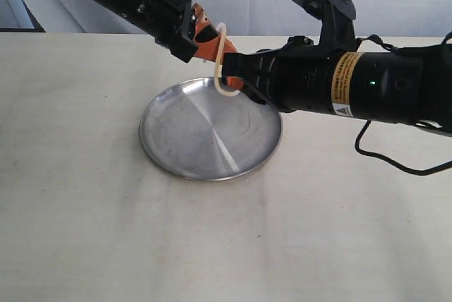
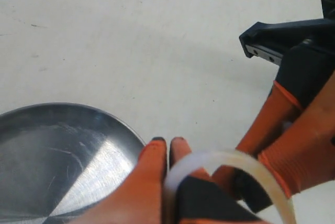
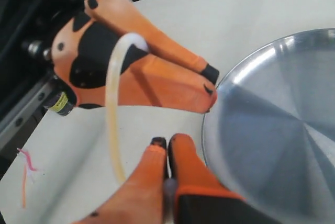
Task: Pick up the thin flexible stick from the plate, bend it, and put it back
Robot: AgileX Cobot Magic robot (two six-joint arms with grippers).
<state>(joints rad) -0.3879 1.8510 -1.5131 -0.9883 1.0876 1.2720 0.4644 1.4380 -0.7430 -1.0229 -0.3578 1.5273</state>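
Pale cream thin flexible stick (image 3: 111,103) arches between left gripper (image 2: 167,144) and right gripper (image 3: 166,144), each clamped on one end. Round shiny silver metal plate (image 1: 205,140) lies below them.

I am logging a pale cream table (image 1: 106,231) carrying one silver plate (image 1: 185,131), which is sitting flat near its middle. A black cable (image 1: 406,170) is seemingly resting on the tabletop, right of the plate.
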